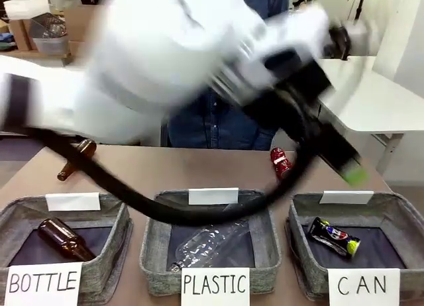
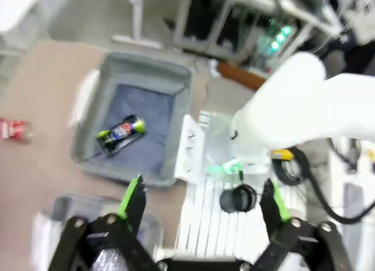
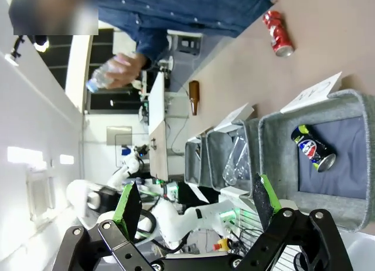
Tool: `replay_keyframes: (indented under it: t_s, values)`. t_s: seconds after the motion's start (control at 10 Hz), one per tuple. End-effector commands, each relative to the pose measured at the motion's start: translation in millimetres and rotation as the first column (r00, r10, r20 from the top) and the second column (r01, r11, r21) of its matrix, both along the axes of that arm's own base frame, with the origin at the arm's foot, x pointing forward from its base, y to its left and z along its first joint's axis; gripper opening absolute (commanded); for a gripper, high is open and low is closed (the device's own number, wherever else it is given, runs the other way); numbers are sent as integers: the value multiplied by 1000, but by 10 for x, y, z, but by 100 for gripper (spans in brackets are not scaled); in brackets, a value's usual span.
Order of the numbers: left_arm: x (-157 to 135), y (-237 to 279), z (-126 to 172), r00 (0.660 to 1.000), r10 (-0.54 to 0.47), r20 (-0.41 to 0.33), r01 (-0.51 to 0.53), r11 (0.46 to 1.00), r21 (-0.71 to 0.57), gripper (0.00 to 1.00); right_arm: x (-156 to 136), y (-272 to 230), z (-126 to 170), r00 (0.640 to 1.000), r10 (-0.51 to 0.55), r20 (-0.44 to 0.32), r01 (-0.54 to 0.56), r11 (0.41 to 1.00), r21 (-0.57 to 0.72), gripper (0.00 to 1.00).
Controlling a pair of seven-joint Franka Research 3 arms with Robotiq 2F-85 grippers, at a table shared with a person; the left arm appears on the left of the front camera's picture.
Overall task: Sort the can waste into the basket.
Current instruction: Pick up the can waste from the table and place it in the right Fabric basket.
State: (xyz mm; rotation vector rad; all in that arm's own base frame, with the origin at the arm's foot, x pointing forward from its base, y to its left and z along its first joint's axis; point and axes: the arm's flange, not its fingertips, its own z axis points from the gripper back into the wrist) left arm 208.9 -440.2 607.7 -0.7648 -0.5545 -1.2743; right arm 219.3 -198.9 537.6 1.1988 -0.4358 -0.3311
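Note:
A dark blue-black can (image 1: 334, 238) lies on its side inside the CAN basket (image 1: 397, 210) at the front right. The left arm sweeps blurred across the front view, and my left gripper (image 1: 351, 172) hangs above that basket's far edge. In the left wrist view my left gripper (image 2: 202, 200) is open and empty, with the dark can (image 2: 120, 134) lying apart from it in the basket (image 2: 146, 71) below. A dented red can (image 1: 280, 162) lies on the table behind the baskets. My right gripper (image 3: 195, 200) is open and empty, well back from the dark can (image 3: 313, 149) and the red can (image 3: 278, 33).
The BOTTLE basket (image 1: 20, 210) holds a brown bottle (image 1: 63, 240). The PLASTIC basket (image 1: 156, 236) holds a clear bottle (image 1: 212, 246). Another brown bottle (image 1: 76, 159) lies on the table at the far left. A person in denim stands across the table, one hand (image 3: 126, 68) holding a clear bottle.

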Motion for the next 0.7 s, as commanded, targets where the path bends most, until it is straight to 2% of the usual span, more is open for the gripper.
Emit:
replay_keyframes:
  t_s: [0.0, 0.1, 0.3, 0.4, 0.5, 0.6]
  values:
    - [-95, 1519, 198, 951, 310, -2, -309, 949, 64, 100, 113, 326, 102, 1000, 23, -11, -23, 1000, -7, 100]
    - [75, 1989, 302, 888, 458, -43, -455, 888, 65, 100, 209, 566, 178, 1000, 23, 2, -23, 1000, 20, 100]
    - [425, 3076, 367, 698, 681, -221, -676, 729, 108, 100, 382, 1302, 295, 998, 70, -2, -70, 995, 68, 100]
    - [590, 3639, 335, 584, 728, -360, -742, 658, 127, 100, 421, 1615, 316, 993, 121, 0, -120, 986, 116, 100]
    - [693, 4150, 261, 506, 666, -548, -754, 650, 94, 100, 468, 1825, 337, 991, 132, -10, -129, 982, 139, 100]
    - [742, 4603, 126, 401, 627, -668, -808, 586, 66, 100, 564, 1885, 383, 992, 128, -15, -123, 970, 209, 100]
